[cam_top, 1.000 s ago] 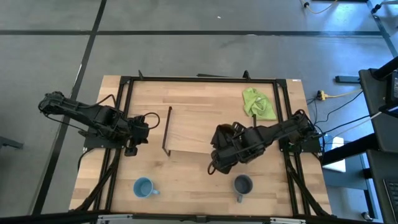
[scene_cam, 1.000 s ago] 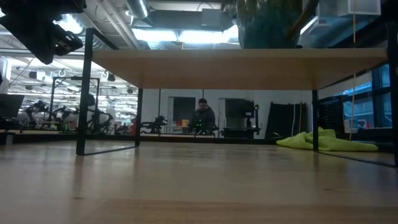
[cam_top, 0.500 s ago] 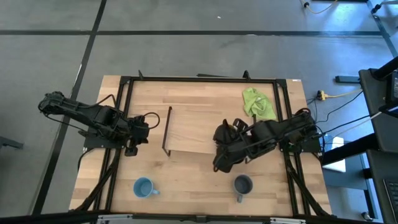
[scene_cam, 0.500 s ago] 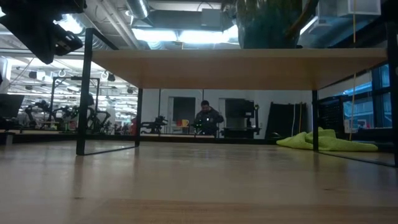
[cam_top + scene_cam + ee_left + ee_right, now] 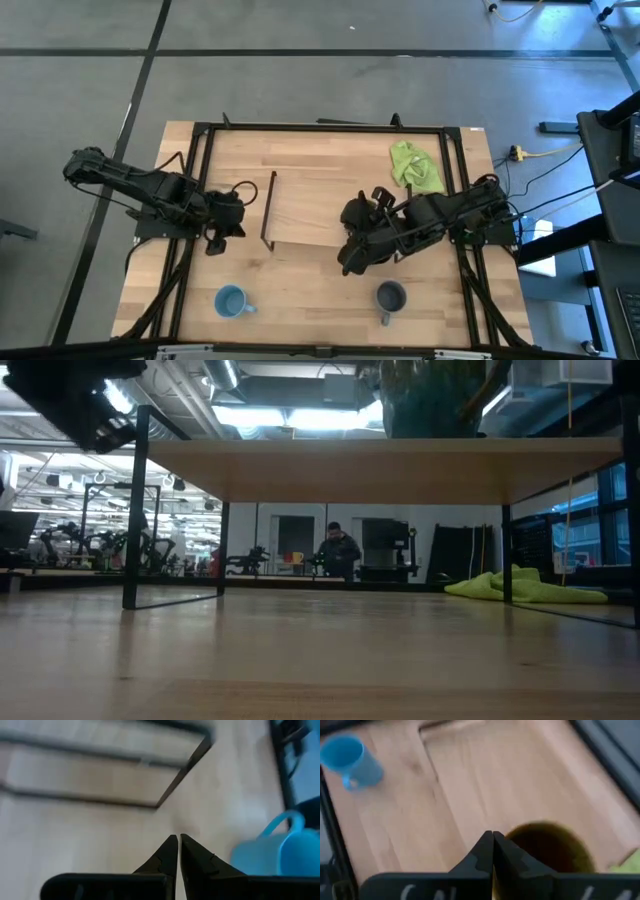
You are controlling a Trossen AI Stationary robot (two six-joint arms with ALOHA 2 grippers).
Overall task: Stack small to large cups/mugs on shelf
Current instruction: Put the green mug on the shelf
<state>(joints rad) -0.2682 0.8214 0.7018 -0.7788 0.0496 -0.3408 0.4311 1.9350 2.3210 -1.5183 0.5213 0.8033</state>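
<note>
Claws first: the right claw (image 5: 493, 851) is hanging over the near right part of the shelf (image 5: 310, 215), its two fingers pressed together and gripping nothing. Just past its tips, under it on the shelf board, the brown mug (image 5: 551, 847) is standing upright with its glossy dark inside showing (in the overhead view the arm is covering it entirely). Toward the front of the desk (image 5: 300, 290) from that claw, a little to its right, the dark grey-blue mug (image 5: 390, 297) is sitting upright, well apart from the shelf. The light blue mug (image 5: 232, 301) is sitting farther off to that claw's left, also upright on the bare wood.

Over on the other side, the left claw (image 5: 177, 856) is hovering just beside the shelf's black left end frame (image 5: 268, 212), fingers likewise shut and empty, with the light blue mug near it toward the desk's front edge. Behind the right arm, the lime-green cloth (image 5: 414, 167) is lying crumpled near the back right corner. A person (image 5: 340, 552) is standing in the room beyond.
</note>
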